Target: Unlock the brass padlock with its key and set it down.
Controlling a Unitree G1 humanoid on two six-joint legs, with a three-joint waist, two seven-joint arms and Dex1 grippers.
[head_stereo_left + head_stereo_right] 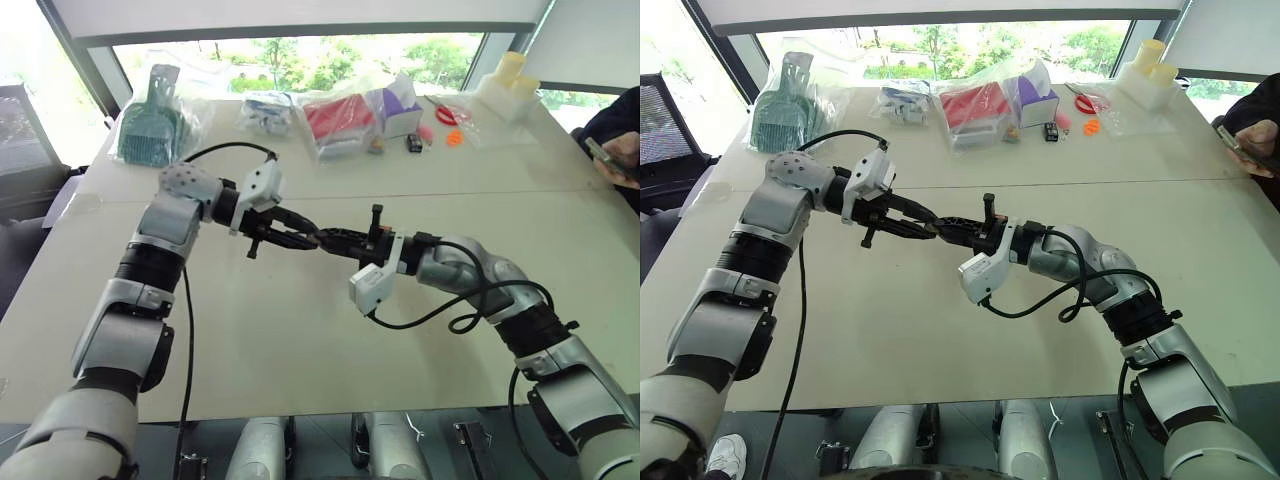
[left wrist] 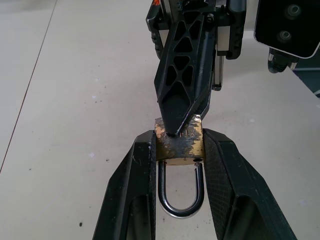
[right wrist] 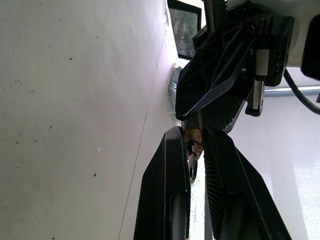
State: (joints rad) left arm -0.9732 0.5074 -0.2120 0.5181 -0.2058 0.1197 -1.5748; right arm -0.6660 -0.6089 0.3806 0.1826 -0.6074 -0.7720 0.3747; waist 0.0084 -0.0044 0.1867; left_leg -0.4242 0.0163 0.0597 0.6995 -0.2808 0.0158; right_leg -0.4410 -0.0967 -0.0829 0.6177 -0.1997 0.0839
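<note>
Nearest are the two arms, meeting over the pale tabletop (image 1: pixel 300 340) at mid-depth. One left gripper (image 1: pixel 300 240) reaches in from the left, one right gripper (image 1: pixel 335 240) from the right, tips together above the bare surface.

The left wrist view shows the left gripper's two black fingers (image 2: pixel 132 190) clamped on the one brass padlock (image 2: pixel 179 145), one finger on each side of its scuffed yellow body, the silvery shackle (image 2: pixel 180 200) looped back between them toward the wrist. The shackle looks seated in the body, though the joint is small and hard to read. The right gripper's fingers are closed at the keyhole end of the padlock.

In the right wrist view the right fingers (image 3: pixel 167 190) are drawn close together on something small and metallic (image 3: pixel 193 167) just below the brass; it is likely the key, but it is mostly hidden between the fingers and I cannot tell its shape.

From the head views the padlock is lost behind the fingertips.

Along the far edge lie one green dustpan-like scoop (image 1: pixel 150 120) in plastic, several clear bags, one with something red (image 1: pixel 338 118), one purple box (image 1: pixel 402 105), a few small orange bits (image 1: pixel 455 138) and pale yellow containers (image 1: pixel 510 80). At the far right a person's hand (image 1: pixel 622 155) holding a phone is cut by the frame.
</note>
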